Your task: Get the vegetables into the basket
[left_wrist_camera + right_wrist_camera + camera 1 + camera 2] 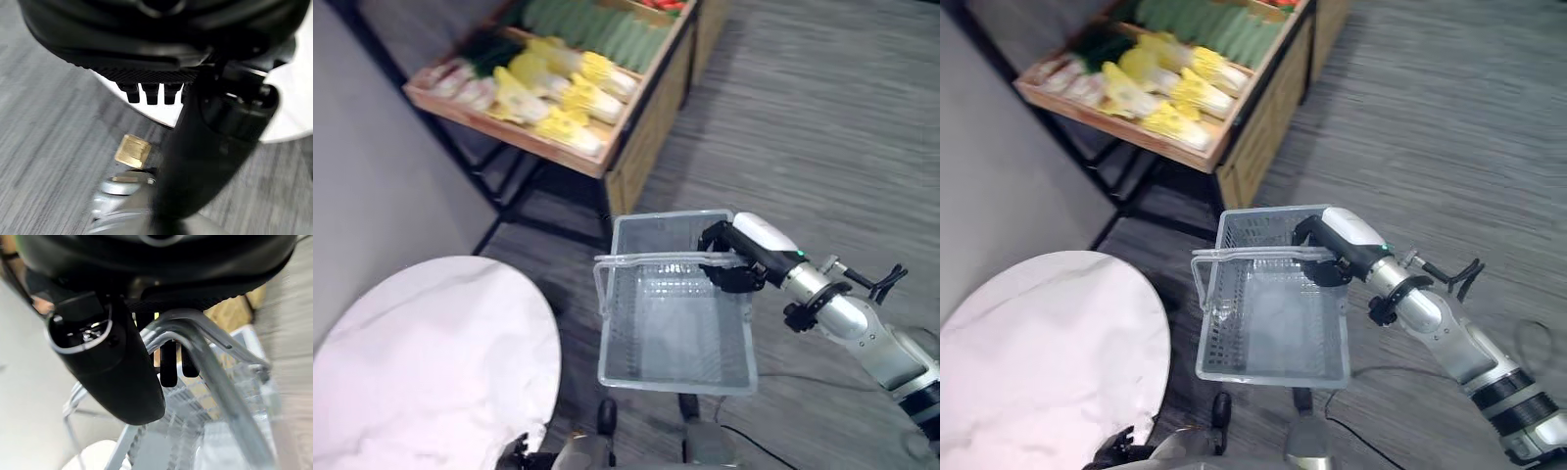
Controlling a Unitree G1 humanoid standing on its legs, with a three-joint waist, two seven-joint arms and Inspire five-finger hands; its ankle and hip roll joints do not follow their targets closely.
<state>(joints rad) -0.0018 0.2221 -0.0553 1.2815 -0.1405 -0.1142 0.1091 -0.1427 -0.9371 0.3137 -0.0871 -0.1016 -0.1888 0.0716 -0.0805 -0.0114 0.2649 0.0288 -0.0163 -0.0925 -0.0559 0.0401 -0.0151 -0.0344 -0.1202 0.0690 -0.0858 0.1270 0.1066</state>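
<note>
My right hand point(736, 258) is shut on the two raised handles point(205, 340) of a clear grey plastic basket point(675, 377), which hangs above the floor with nothing inside. The vegetables lie on a wooden display stand point(607, 166) at the back left. Pale yellow cabbages point(570, 98) are in front, and green cucumbers point(607, 34) lie behind them. The basket is well short of the stand. My left hand point(514, 452) hangs low by the round table with its fingers point(151, 93) relaxed and nothing in them.
A round white table point(431, 362) fills the lower left, close to the basket's left side. A grey wall point(372, 176) runs along the left. Black metal legs point(509, 186) stand under the display stand. Grey carpet point(822, 117) stretches to the right.
</note>
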